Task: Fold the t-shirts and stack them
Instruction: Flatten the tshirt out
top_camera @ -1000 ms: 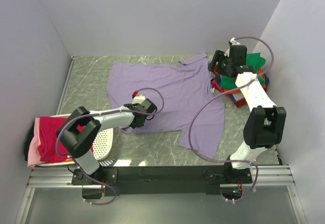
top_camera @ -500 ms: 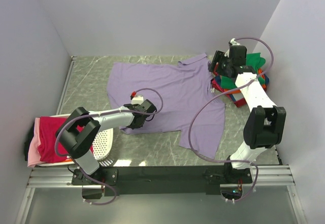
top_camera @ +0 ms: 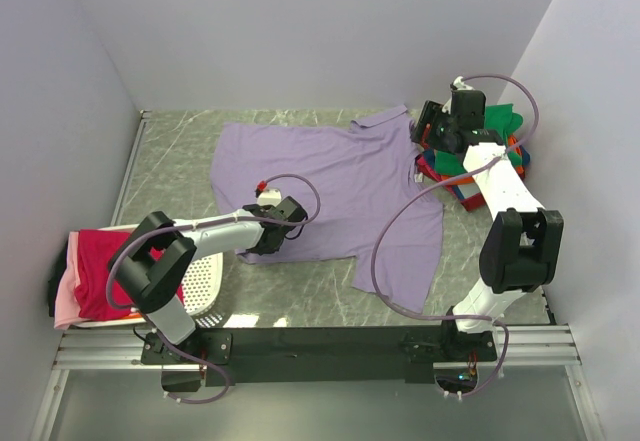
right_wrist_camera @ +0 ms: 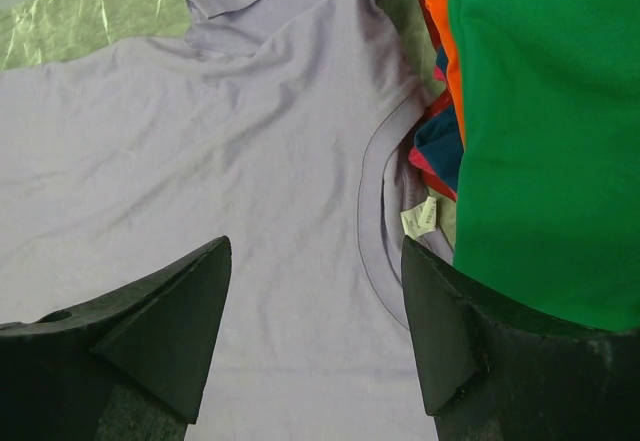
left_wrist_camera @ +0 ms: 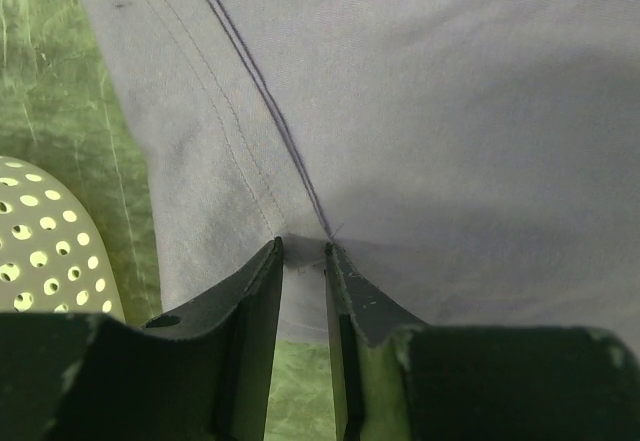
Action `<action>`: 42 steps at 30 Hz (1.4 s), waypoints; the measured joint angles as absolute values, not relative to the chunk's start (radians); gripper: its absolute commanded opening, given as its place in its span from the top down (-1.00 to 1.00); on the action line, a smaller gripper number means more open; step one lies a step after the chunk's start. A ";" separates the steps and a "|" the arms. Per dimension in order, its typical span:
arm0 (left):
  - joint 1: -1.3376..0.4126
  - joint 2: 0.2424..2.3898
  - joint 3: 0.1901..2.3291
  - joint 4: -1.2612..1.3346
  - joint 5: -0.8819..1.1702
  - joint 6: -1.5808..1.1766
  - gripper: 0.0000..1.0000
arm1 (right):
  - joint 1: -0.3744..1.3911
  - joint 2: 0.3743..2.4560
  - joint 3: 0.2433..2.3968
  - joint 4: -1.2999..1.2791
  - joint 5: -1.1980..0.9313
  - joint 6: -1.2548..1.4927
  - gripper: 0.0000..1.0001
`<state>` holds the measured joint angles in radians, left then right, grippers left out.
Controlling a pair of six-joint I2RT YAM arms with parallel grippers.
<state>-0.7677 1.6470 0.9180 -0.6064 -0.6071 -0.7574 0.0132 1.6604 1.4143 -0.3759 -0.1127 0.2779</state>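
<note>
A lavender-purple shirt [top_camera: 340,186] lies spread flat on the table, collar towards the back right. My left gripper [top_camera: 264,240] sits at its near hem, jaws part open around a puckered bit of cloth by a seam [left_wrist_camera: 305,251]. My right gripper [top_camera: 430,126] hovers open and empty over the collar area [right_wrist_camera: 315,246], beside a white neck label [right_wrist_camera: 420,218]. A stack of folded shirts stands at the back right with a green one [top_camera: 498,119] on top and orange, blue and red layers [right_wrist_camera: 440,51] under it.
A white perforated basket [top_camera: 205,276] stands at the near left, its rim also in the left wrist view [left_wrist_camera: 40,261]. A magenta-red shirt [top_camera: 100,266] and a pink one [top_camera: 65,306] hang over its left side. Walls enclose the table on three sides.
My left gripper has crept slightly left at the hem. The right arm and the shirts have not visibly moved.
</note>
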 measured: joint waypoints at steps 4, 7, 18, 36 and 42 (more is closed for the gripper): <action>-0.768 1.648 0.918 -0.600 -0.605 -0.756 0.39 | 0.013 1.660 1.414 -0.382 -0.112 0.278 -0.50; -0.768 1.646 0.915 -0.583 -0.596 -0.752 0.39 | 0.013 1.660 1.414 -0.383 -0.112 0.278 -0.50; -0.768 1.645 0.907 -0.573 -0.591 -0.750 0.45 | 0.014 1.660 1.414 -0.387 -0.112 0.278 -0.50; -0.767 1.629 0.907 -0.591 -0.614 -0.772 0.99 | 0.072 1.588 1.354 -0.418 -0.062 0.279 -0.47; -0.753 1.566 0.907 -0.585 -0.620 -0.770 0.99 | 0.187 1.440 1.212 -0.429 0.002 0.300 -0.47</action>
